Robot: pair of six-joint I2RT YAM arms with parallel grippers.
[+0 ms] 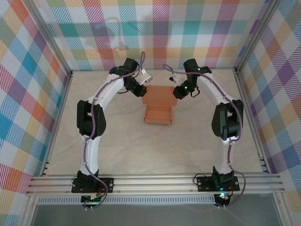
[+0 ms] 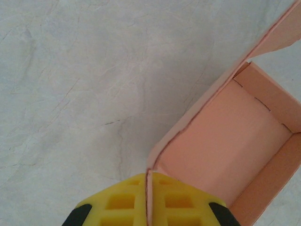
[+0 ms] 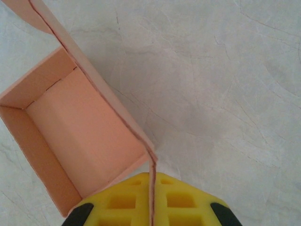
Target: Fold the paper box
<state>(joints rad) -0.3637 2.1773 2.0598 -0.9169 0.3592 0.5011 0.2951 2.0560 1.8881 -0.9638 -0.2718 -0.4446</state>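
Two grippers pinch the paper box [image 1: 158, 107], an open-topped tray of plain salmon-orange card lying on the pale table [image 1: 117, 146] just toward twelve o'clock of its middle. The left gripper [image 1: 143, 90] is clamped tight on the box's nine o'clock corner, the right gripper [image 1: 176, 91] on its three o'clock corner; each wrist view has a thin card edge squeezed between yellow pads [image 2: 123, 202]
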